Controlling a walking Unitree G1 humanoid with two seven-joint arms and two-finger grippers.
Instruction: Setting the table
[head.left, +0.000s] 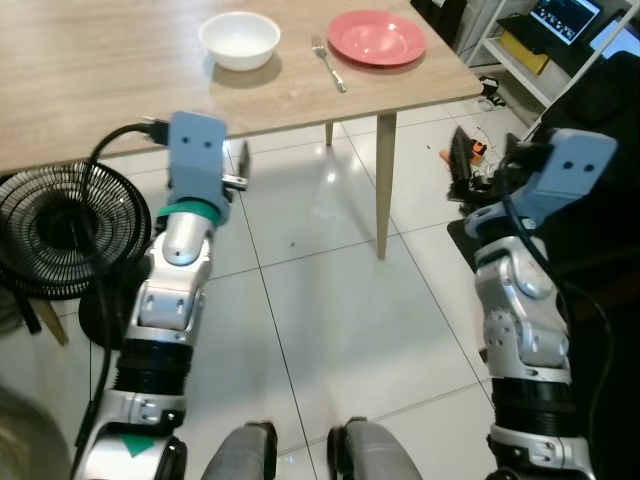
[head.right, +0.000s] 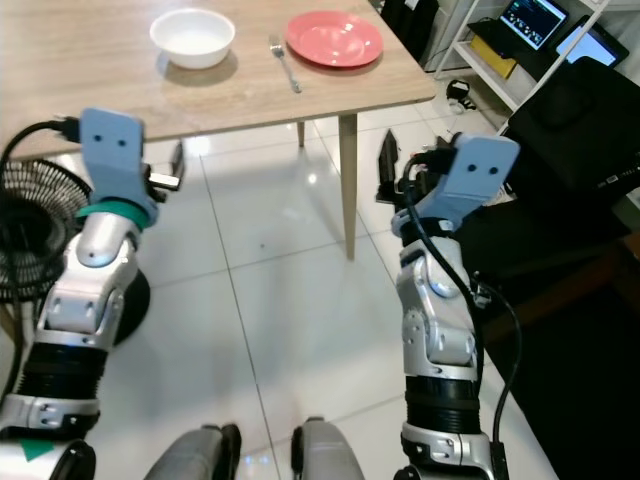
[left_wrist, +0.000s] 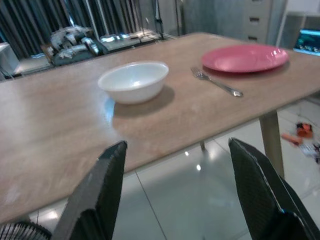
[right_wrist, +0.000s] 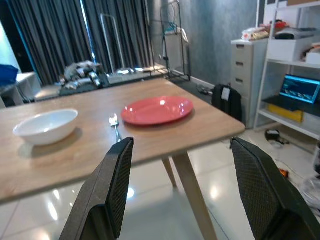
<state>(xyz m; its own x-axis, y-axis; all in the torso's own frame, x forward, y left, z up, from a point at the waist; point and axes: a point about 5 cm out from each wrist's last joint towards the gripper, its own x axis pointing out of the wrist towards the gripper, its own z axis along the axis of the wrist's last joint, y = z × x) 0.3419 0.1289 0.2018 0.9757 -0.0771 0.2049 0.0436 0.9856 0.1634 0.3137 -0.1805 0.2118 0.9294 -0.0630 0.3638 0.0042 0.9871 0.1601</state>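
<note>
Well beyond both open tools (left_wrist: 175, 195) (right_wrist: 192, 192) lies the fork (head.left: 329, 62).

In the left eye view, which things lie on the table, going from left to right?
Bowl → fork → plate.
</note>
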